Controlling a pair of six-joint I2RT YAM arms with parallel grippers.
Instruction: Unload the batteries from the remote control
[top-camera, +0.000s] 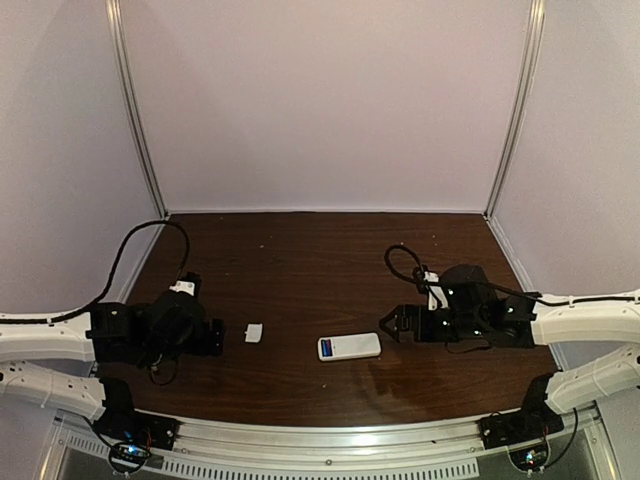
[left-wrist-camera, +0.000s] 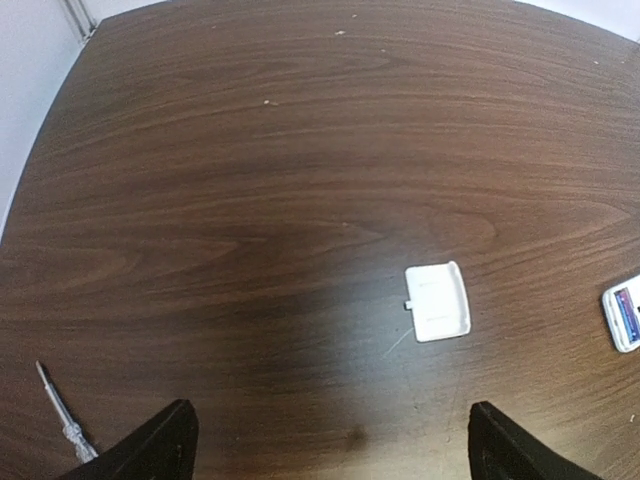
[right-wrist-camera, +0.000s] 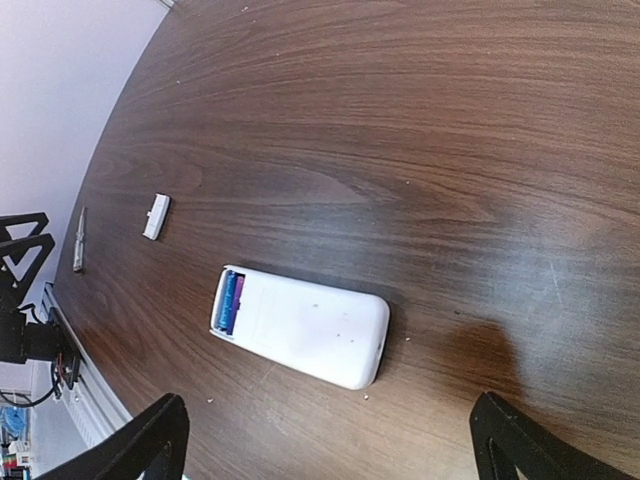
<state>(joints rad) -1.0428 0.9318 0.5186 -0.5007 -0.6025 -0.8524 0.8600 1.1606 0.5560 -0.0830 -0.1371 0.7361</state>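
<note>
White plastic, lower centre of the overhead view: the remote control (top-camera: 349, 347) lies flat on the dark wooden table (top-camera: 320, 260), plain back upward. Its long axis runs left to right across that frame, its right end tipped slightly upward. The open battery bay is at its left end. In the right wrist view the batteries (right-wrist-camera: 231, 303) show there as a blue and a purple strip, side by side across the end, both seated.

Just left of the remote, apart from it, lies the small white battery cover (top-camera: 254, 332), already off. So the opening step looks done, and taking out the cells is the step in hand.

Further left, the left gripper (left-wrist-camera: 330, 407) hangs over bare wood, its fingers spread wide and holding nothing. A thin pale pointed tool (left-wrist-camera: 62, 416) lies at the lower left of its view. The right gripper (right-wrist-camera: 332, 400) sits just right of the remote, fingers also spread wide and empty.

The next move probably calls for steadying the body while one cell is levered up from the bay. The bay is narrow, so a fine tip would likely do better than a broad finger.

Beyond, the table runs back to pale walls.
</note>
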